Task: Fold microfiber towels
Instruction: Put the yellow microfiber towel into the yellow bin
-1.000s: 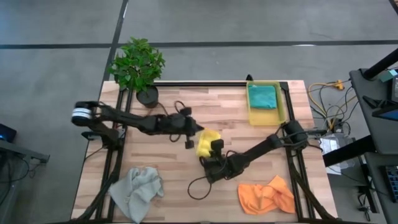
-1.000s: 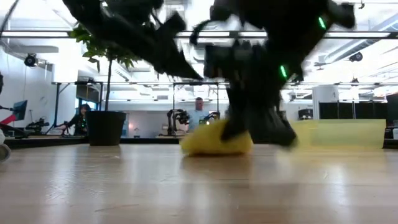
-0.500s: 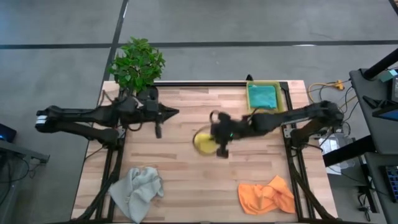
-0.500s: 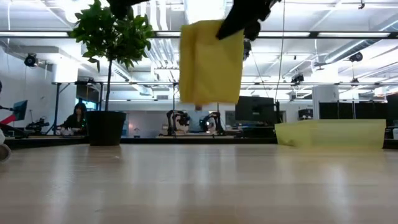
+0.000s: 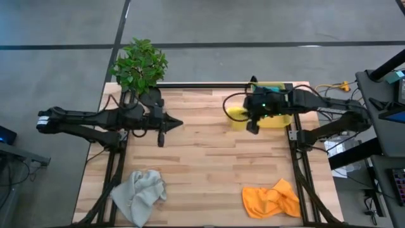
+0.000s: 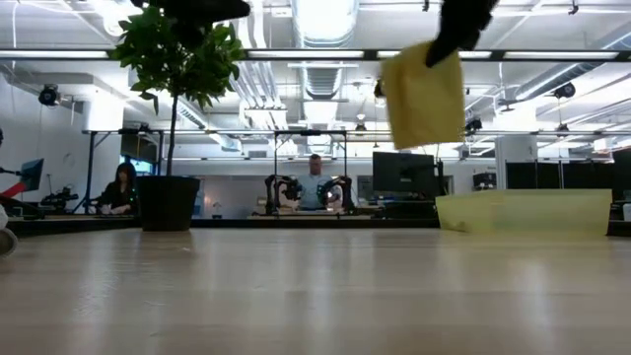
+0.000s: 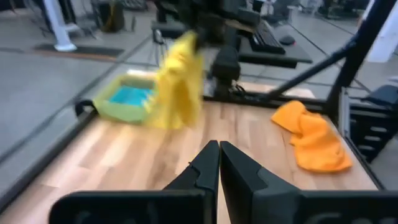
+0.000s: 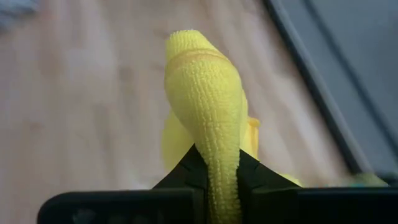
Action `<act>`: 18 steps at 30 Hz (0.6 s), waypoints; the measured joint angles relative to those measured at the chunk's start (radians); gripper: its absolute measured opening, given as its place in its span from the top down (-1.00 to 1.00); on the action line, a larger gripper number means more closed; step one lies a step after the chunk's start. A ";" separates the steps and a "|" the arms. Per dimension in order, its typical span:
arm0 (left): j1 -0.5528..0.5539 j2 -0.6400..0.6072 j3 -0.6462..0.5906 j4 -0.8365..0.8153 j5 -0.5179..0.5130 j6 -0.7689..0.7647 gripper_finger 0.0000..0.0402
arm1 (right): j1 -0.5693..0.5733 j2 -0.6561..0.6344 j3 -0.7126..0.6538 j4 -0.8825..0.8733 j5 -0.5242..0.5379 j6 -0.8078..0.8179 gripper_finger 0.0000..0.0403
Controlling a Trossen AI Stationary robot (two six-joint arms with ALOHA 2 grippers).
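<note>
My right gripper (image 5: 252, 117) is shut on the folded yellow towel (image 5: 237, 115), which hangs in the air just left of the yellow bin (image 5: 283, 119) at the table's far right; it also shows high up in the low view (image 6: 422, 97). The teal towel (image 5: 271, 94) lies in the bin. The orange towel (image 5: 272, 199) lies crumpled at the near right, the light grey towel (image 5: 140, 194) at the near left. My left gripper (image 5: 171, 123) is shut and empty over the table's left middle. My right gripper pinches the folded yellow towel's upper edge (image 8: 214, 163) between its two fingers, several layers thick. The fingers (image 8: 252, 173) come from above. The towel (image 6: 422, 108) is lifted clear of the table and hangs below the gripper.
A potted plant (image 5: 140, 66) stands at the far left corner. Cables (image 5: 329, 95) lie beyond the table's right edge. Bare wood (image 5: 202, 164) shows in the table's middle. A person (image 6: 315, 173) sits in the room behind.
My right gripper has lifted the yellow towel off the table's middle and carried it up and toward the far right, beside the yellow bin; the towel now hangs clear. My left gripper has drawn back toward the table's left.
</note>
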 joint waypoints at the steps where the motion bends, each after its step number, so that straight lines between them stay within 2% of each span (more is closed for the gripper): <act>1: -0.005 0.013 0.000 -0.001 0.000 -0.013 1.00 | -0.008 -0.013 -0.007 -0.027 0.050 0.007 0.91; 4: -0.025 0.059 0.000 0.021 0.000 -0.016 1.00 | -0.044 -0.053 -0.041 -0.089 0.160 0.041 0.91; 7: -0.042 0.108 0.001 0.075 0.000 -0.017 1.00 | -0.095 -0.084 -0.097 -0.090 0.184 0.047 0.91; 13: -0.054 0.202 0.022 0.241 0.000 -0.017 1.00 | -0.228 -0.117 -0.245 0.009 0.183 -0.032 0.91; 15: -0.054 0.230 0.046 0.256 -0.001 -0.018 1.00 | -0.293 -0.133 -0.293 0.095 0.156 0.005 0.91; 18: -0.054 0.264 0.083 0.255 -0.001 -0.018 1.00 | -0.397 -0.176 -0.361 0.259 0.061 0.121 0.91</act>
